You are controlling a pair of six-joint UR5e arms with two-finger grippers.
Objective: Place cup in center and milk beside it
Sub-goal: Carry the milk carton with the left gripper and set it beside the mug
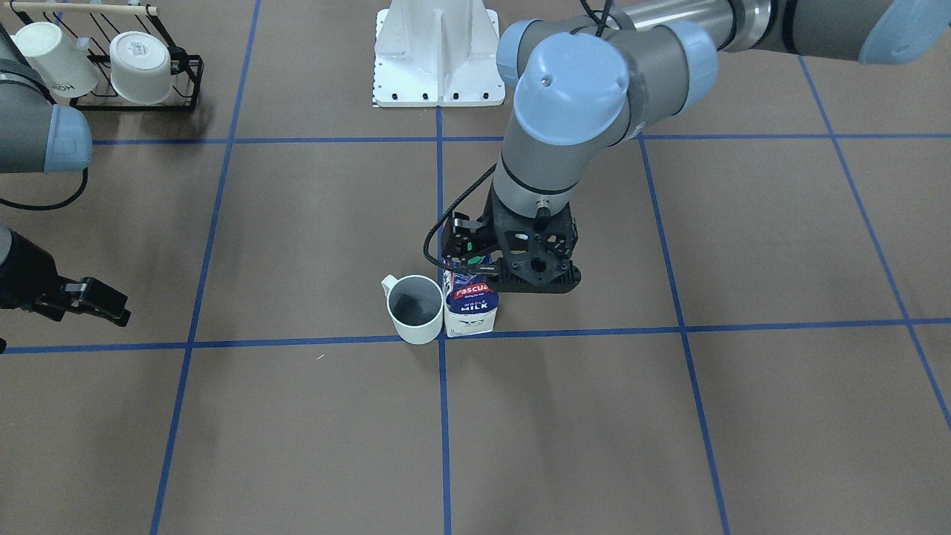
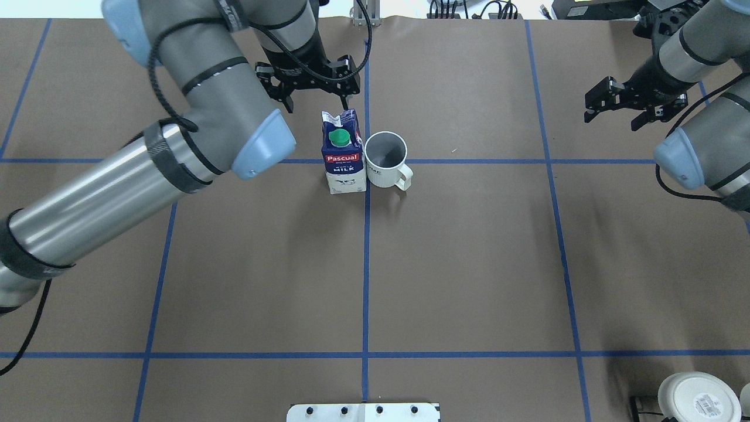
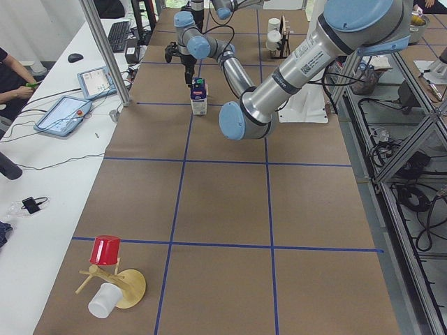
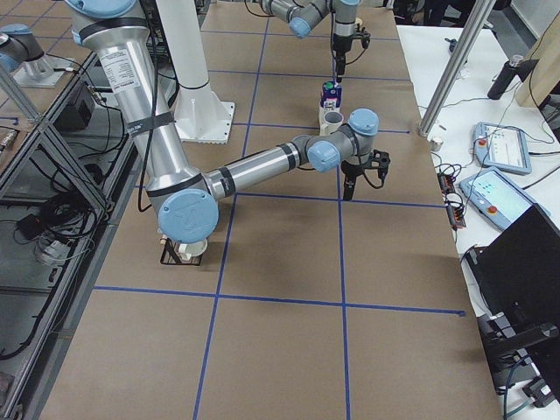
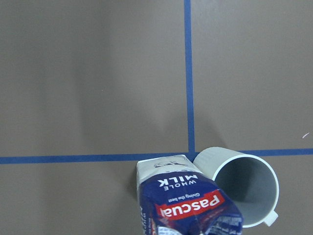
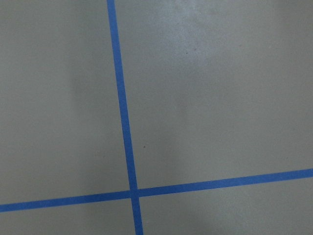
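Observation:
The milk [image 2: 343, 159] stands upright just left of the center [image 2: 366, 160] in the overhead view, its green cap on top. The cup [image 2: 385, 155] stands upright just right of that crossing, close against the carton, handle pointing away from it. Both also show in the front view, the milk [image 1: 471, 306] and the cup [image 1: 414, 309], and in the left wrist view, the milk [image 5: 188, 204] and the cup [image 5: 244, 188]. My left gripper [image 2: 314, 106] hangs open just above and beyond the carton's top, holding nothing. My right gripper [image 2: 612, 120] is open and empty, far to the right.
A black rack [image 1: 141, 70] with two white mugs stands near a table edge beside the white robot base [image 1: 438, 59]. A wooden stand with a red cup [image 3: 105, 249] and a white cup sits at the other end. Tablets lie past the table edge [image 3: 66, 112].

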